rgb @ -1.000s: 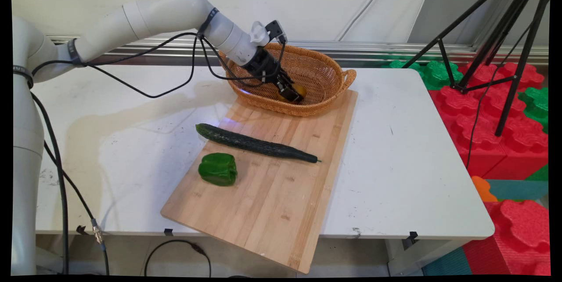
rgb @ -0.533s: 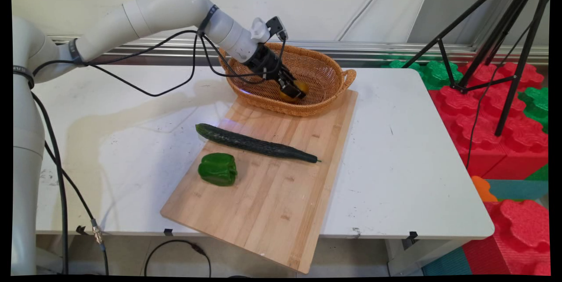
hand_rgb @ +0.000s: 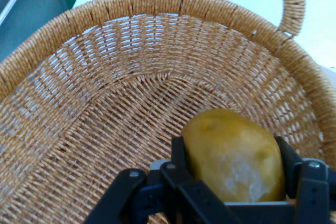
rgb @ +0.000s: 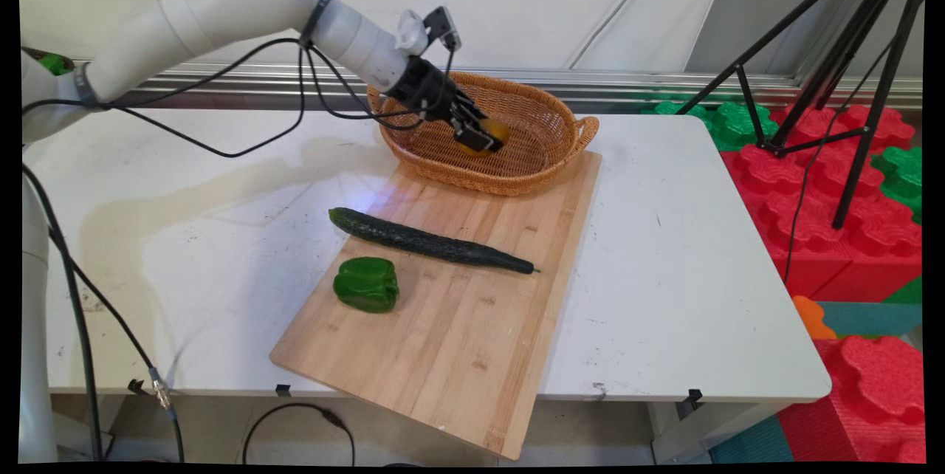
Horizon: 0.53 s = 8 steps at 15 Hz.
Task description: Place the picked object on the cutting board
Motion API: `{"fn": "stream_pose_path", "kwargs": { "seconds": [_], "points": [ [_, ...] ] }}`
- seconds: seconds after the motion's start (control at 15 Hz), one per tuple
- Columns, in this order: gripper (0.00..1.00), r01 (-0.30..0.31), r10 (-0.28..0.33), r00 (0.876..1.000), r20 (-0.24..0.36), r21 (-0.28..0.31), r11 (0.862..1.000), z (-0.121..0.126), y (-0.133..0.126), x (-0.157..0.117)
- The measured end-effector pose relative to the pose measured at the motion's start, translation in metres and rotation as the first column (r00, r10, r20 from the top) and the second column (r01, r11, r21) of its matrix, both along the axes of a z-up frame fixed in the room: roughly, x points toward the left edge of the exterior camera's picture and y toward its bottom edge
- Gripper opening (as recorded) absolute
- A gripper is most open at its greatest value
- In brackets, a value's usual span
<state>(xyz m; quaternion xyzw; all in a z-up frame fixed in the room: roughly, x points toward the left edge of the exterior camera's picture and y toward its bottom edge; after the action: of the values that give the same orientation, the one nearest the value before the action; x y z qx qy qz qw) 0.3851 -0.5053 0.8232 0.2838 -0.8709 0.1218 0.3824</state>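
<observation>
Hand (hand_rgb: 233, 182) clamped on yellow fruit (hand_rgb: 234, 153) (plain only close-up) over basket (hand_rgb: 79, 129).

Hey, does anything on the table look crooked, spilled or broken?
Only the cutting board: it lies askew, its near corner jutting past the table edge. Nothing looks spilled or broken.

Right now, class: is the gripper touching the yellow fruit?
Touching. The hand view shows the gripper with a finger pressed against each side of the yellow fruit, above the basket.
</observation>
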Motion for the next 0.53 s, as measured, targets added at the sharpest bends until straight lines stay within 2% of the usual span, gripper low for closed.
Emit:
{"fn": "stream_pose_path", "kwargs": {
  "seconds": [0.53],
  "points": [
    [0.00,0.069,-0.070,0.997,-0.025,-0.047,0.997,0.043,0.056,0.032]
  ]
}}
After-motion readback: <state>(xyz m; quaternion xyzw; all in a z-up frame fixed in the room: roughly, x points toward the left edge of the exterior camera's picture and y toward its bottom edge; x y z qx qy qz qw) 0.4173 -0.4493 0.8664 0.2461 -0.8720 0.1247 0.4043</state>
